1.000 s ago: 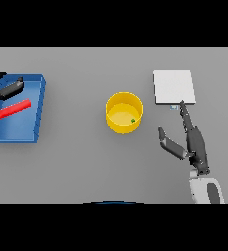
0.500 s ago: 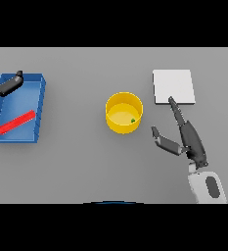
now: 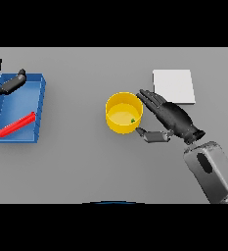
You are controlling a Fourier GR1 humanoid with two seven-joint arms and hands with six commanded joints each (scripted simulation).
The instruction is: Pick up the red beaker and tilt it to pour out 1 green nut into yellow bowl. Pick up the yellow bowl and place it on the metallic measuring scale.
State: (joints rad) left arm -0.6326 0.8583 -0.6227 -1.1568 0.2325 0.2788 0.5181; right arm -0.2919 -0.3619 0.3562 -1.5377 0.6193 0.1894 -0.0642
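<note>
The yellow bowl (image 3: 124,112) stands upright mid-table with a small green nut (image 3: 132,120) inside it. My right hand (image 3: 171,119) is open just right of the bowl, its fingers stretched along the rim and its thumb near the bowl's lower right side. The red beaker (image 3: 16,124) lies on its side in the blue tray (image 3: 39,100) at the left. My left hand (image 3: 2,84) hovers open over the tray's far left corner. The metallic measuring scale (image 3: 173,86), a pale square plate, lies behind the right hand.
The blue tray's raised walls sit at the table's left edge. A white arm segment (image 3: 211,169) runs from the lower right toward the bowl.
My right hand has swung left from near the scale to the bowl's right side. The left hand has drawn back from the beaker toward the tray's far left corner.
</note>
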